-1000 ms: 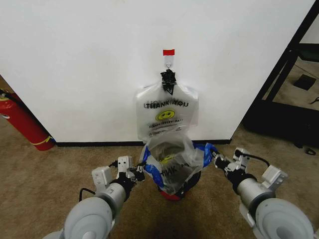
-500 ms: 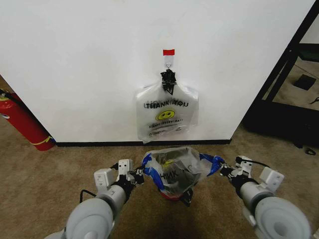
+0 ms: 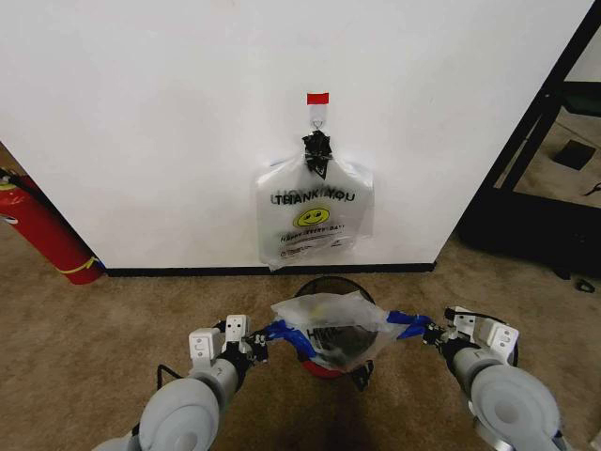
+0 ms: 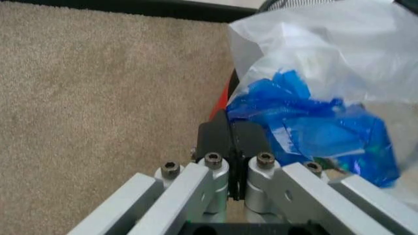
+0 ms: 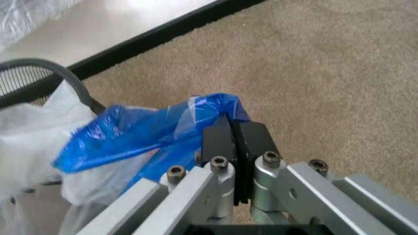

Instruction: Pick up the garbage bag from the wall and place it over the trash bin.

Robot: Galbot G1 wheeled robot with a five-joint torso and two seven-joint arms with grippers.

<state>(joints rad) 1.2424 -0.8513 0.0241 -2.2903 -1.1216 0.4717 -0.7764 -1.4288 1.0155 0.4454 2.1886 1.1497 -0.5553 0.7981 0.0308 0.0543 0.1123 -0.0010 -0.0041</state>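
Two grippers stretch the garbage bag (image 3: 331,324) flat above the trash bin (image 3: 331,293), which stands on the carpet near the wall (image 3: 141,113); the left gripper (image 3: 257,342) is pinched on one blue handle (image 4: 307,132), the right gripper (image 3: 430,331) on the other blue handle (image 5: 153,129). To do this step well, I think both should go down evenly; the mouth must pass outside the rim all around, and the thin plastic may tear if pulled too wide.

Even, bright indoor light falls from above, perhaps from ceiling fixtures. The plain white wall (image 3: 141,122) reads flat and nearly overexposed. A soft shadow pools on the beige carpet (image 3: 84,348) beneath the arms. Both wrist views blur at close range, with soft metal brackets.
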